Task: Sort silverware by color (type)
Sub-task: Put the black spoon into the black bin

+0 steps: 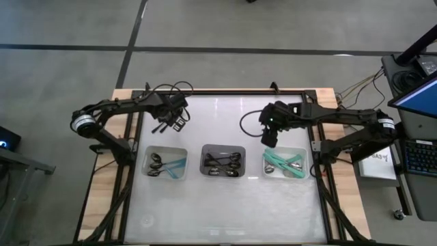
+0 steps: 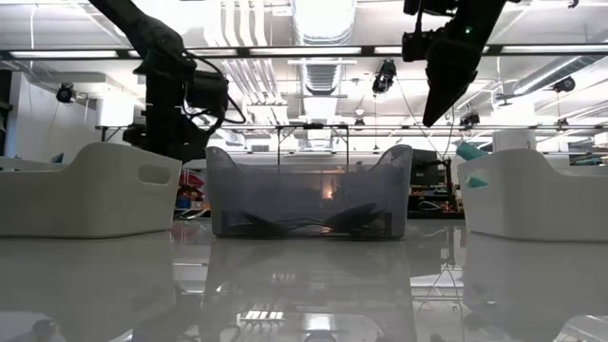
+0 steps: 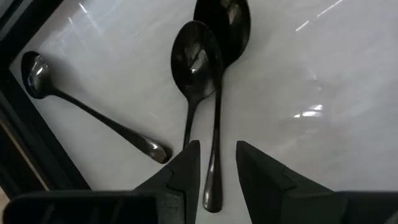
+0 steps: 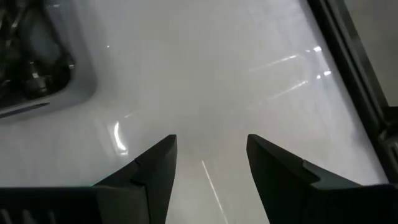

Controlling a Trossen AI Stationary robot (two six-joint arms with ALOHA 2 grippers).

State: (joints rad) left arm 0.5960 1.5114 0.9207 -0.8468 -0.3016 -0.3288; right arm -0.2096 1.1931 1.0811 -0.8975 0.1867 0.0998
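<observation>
Left claw (image 3: 211, 163) hovers with its fingers slightly apart and empty over three glossy black metal spoons (image 3: 198, 62) on the white table (image 3: 323, 74), near its far left edge. Two lie side by side, long axes running straight away from the claw, one handle between the fingertips; the third lies slanted, well aside. Right claw (image 4: 211, 162), partly open and empty, hangs near the right-hand tray (image 1: 300, 174) holding mint-green plastic spoons (image 1: 276, 162).
</observation>
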